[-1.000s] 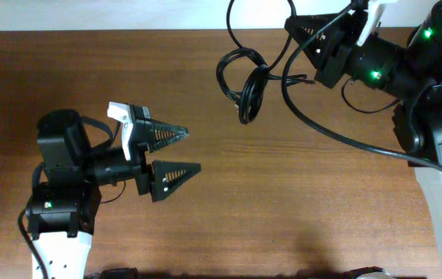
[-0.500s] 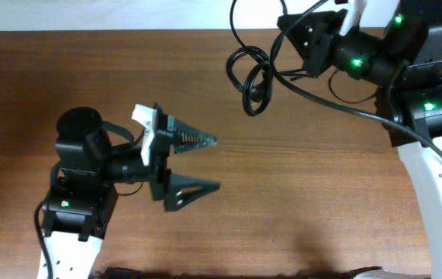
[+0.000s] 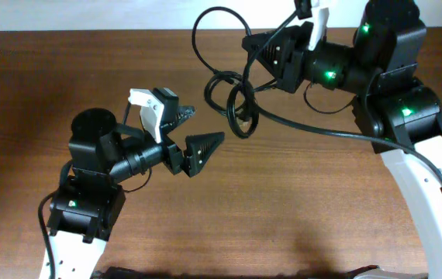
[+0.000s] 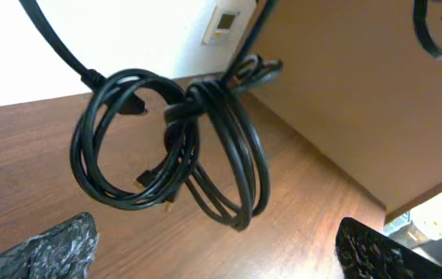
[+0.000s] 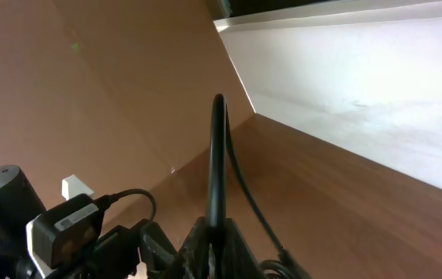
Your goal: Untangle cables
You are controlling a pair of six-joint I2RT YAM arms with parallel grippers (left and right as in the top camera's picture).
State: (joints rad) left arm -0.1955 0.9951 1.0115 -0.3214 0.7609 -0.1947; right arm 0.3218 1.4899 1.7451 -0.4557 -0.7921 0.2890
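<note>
Right gripper (image 5: 215,236) tight on looped cables (image 4: 196,101) near far table edge (image 3: 89,31); left gripper (image 3: 206,124) wide open, empty, alongside.

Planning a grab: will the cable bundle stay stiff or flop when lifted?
Probably floppy: the cables curl in loose loops around one knot. Likely light: thin cords. The right gripper pinches one strand, so loops may swing.

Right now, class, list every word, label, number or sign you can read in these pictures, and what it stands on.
No text is legible in any view.
White sticker, lower left of the right wrist view: grey marks, too blurred to read.
White wall plate: a yellowish patch, no readable characters.
Thin black cables: no print visible.
</note>
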